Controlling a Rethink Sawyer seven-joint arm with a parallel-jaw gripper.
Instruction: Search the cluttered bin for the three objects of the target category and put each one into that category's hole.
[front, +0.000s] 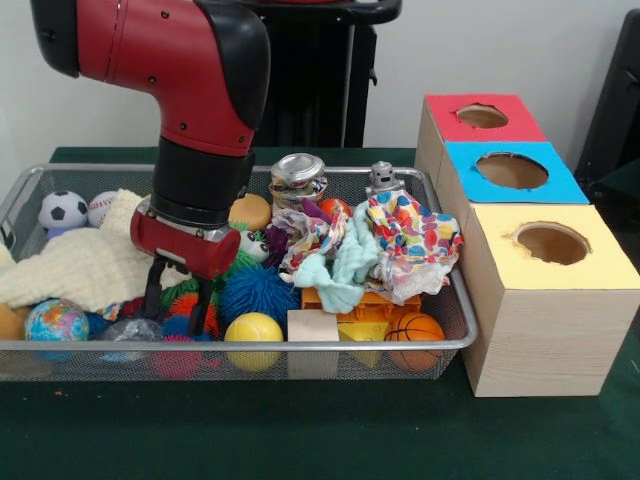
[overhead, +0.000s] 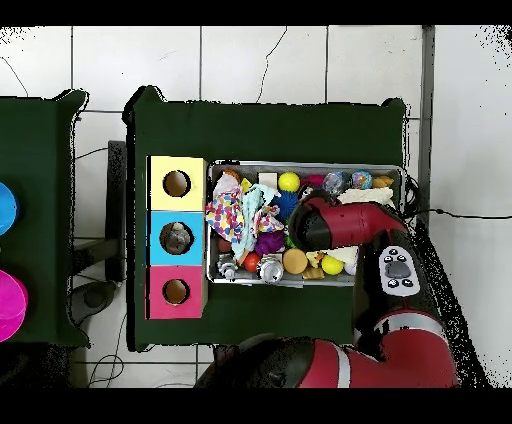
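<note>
Sawyer arm comes down from top left in front view, gripper lowered into the cluttered bin, left-centre part. Two black fingers spread a bit apart, nothing seen between them, tips down among clutter just above a crumpled clear plastic item near the front rim. Can't confirm it's a bottle, too small/blurry. No clear water bottle identifiable elsewhere in either view; may be buried.

Bin contents, front view: cream knit cloth at left, soccer ball and baseball in back left corner, globe ball front left, blue spiky ball just right of gripper, yellow ball at front rim, wooden block beside it, mini basketball front right, shiny metal can at back centre, small grey robot toy at back right, multicolour dotted cloth heaped at right, mint cloth next to it.

Wooden box just beside bin's right end, 3 faces in a row: red hole farthest back, blue hole mid, yellow hole nearest camera. Red hole looks empty.

Overhead: arm covers the bin's middle, gripper itself hidden under it; red hole on the row's end nearest the robot base.
</note>
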